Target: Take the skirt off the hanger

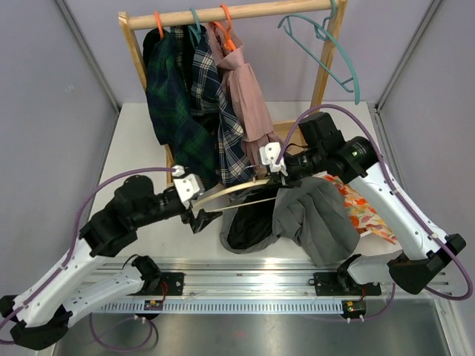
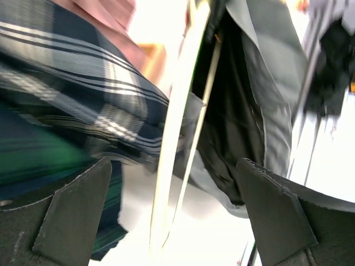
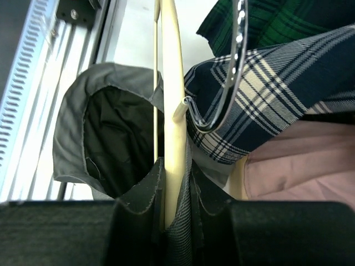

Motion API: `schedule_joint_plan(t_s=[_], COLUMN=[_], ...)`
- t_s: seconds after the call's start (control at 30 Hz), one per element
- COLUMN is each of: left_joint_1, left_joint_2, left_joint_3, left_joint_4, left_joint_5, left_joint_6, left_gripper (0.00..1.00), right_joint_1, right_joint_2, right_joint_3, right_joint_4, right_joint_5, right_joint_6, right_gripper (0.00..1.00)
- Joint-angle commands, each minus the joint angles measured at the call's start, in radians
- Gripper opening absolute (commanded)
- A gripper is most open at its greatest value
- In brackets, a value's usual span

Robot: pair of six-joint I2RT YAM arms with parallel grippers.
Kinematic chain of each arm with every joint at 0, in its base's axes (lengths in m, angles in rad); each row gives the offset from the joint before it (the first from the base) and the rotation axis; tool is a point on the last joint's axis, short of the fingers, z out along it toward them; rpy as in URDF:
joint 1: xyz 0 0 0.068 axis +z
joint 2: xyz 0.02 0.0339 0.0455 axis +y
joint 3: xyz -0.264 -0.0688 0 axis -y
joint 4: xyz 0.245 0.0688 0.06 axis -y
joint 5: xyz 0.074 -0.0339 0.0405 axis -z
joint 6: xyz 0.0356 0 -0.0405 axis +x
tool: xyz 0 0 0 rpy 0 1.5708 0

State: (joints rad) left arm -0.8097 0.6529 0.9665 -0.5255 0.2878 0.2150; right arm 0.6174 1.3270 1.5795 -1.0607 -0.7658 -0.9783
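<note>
walls [image 1: 44, 89]: grey panels | table [image 1: 137, 141]: white | rack [image 1: 260, 13]: wooden (far edge)

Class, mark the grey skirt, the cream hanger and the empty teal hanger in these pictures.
grey skirt [image 1: 319, 215]: top external view, on its bunched grey cloth.
cream hanger [image 3: 173, 83]: right wrist view, on its long arm.
teal hanger [image 1: 344, 59]: top external view, on its curved right arm.

The grey skirt [image 1: 312, 219], lined in black, hangs bunched from one end of the pale wooden hanger [image 1: 230, 194] and slumps in a heap below. The hanger lies almost level, slightly tilted.
</note>
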Motion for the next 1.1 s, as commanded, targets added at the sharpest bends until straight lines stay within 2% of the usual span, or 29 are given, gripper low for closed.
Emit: schedule_joint_plan(t_s=[0.0,0.1,0.33,0.4,0.47,0.53,0.6,0.63,0.67,0.7,0.73,0.87,0.97,1.07], left_joint_1=[0.001,0.001,0.001,0.001,0.001,0.001,0.001,0.001,0.001,0.001,0.001,0.001,0.001,0.003], left_joint_2=[0.068,0.117,0.206,0.215,0.211,0.182,0.151,0.111,0.091,0.070,0.029,-0.062,-0.123,-0.160], left_joint_3=[0.008,0.015,0.015,0.003,-0.006,-0.023,-0.038,-0.057,-0.067,-0.078,-0.090,-0.132,-0.144,-0.158], left_joint_4=[0.050,0.056,0.018,0.007,0.007,0.010,0.025,0.030,0.038,0.039,0.041,0.027,0.030,0.056], left_joint_5=[0.128,0.140,0.182,0.172,0.120,0.062,0.019,-0.021,-0.042,-0.058,-0.088,-0.180,-0.211,-0.204], left_joint_6=[0.075,0.092,0.095,0.092,0.083,0.069,0.011,-0.008,-0.052,-0.072,-0.094,-0.239,-0.294,-0.324], left_gripper=[0.96,0.91,0.60,0.33,0.00,0.00,0.00,0.00,0.00,0.00,0.00,0.00,0.00,0.00], right_joint_1=[0.053,0.073,0.087,0.087,0.087,0.087,0.085,0.079,0.070,0.038,0.019,-0.096,-0.172,-0.180], right_joint_2=[-0.009,-0.015,-0.018,-0.018,-0.017,-0.018,-0.020,-0.018,-0.008,0.000,0.008,0.029,0.021,-0.003], right_joint_3=[-0.010,-0.018,-0.019,-0.019,-0.026,-0.039,-0.044,-0.036,-0.021,-0.003,0.041,0.129,0.149,0.116], right_joint_4=[0.062,0.054,0.073,0.074,0.079,0.109,0.189,0.220,0.241,0.248,0.249,0.257,0.226,0.167], right_joint_5=[0.052,0.057,0.036,0.025,0.016,0.017,0.040,0.054,0.060,0.047,0.034,-0.015,-0.035,0.048], right_joint_6=[-0.126,-0.148,-0.142,-0.142,-0.132,-0.085,-0.002,0.133,0.194,0.249,0.362,0.594,0.664,0.675], right_gripper=[0.00,0.00,0.00,0.00,0.00,0.00,0.16,0.22,0.32,0.50,0.59,0.84,0.89,0.91])
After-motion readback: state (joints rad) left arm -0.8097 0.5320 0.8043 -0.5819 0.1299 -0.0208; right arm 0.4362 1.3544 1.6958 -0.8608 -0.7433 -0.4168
